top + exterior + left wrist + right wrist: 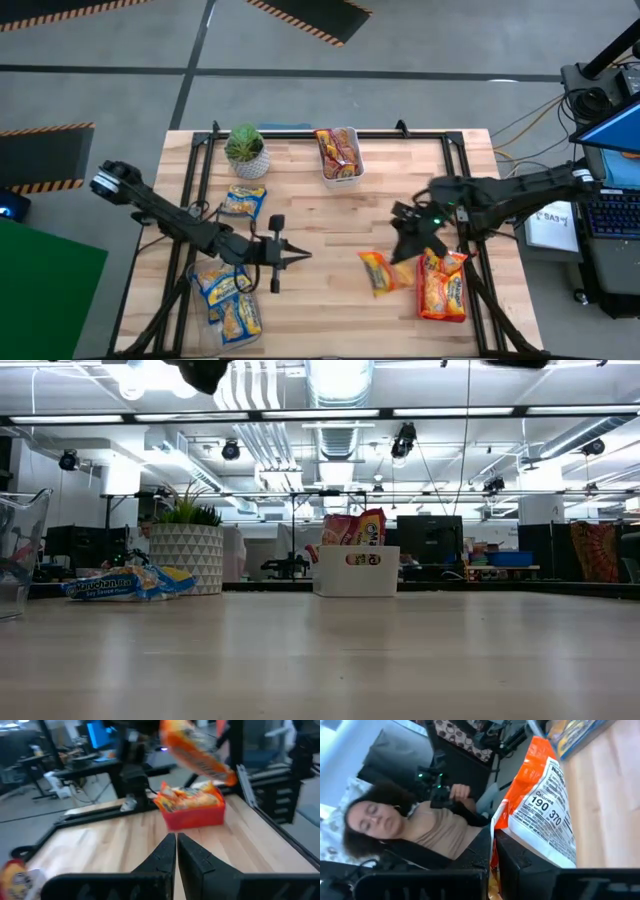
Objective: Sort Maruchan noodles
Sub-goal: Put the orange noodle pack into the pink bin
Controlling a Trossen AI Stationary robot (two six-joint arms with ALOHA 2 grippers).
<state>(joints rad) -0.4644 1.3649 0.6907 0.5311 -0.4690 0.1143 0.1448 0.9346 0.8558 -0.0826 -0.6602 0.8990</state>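
Note:
My right gripper (404, 250) is shut on an orange-yellow noodle packet (384, 272) at the table's right middle. The packet also shows in the air in the left wrist view (197, 750). My left gripper (303, 253) is shut and empty, above the table's near middle, pointing toward the right edge. More orange packets (443, 285) lie in a red tray (195, 817) by the right edge. Blue-and-yellow packets lie flat at the left (243, 201) and near left (228, 298). Red packets stand in a white bin (340, 170) at the far middle. My right gripper pinches the orange packet by one edge (496, 836) between its two fingers. The fingers slant down from the table's right side. The packet reaches away from the fingers with its printed back showing, tilted and lifted clear of the table.
A small potted green plant (246, 150) stands at the far left, beside the white bin. A black frame rail (470, 170) runs along the table's edges. A person sits beyond the table in the right wrist view (395, 825). Bare wood lies in the table's middle (330, 215).

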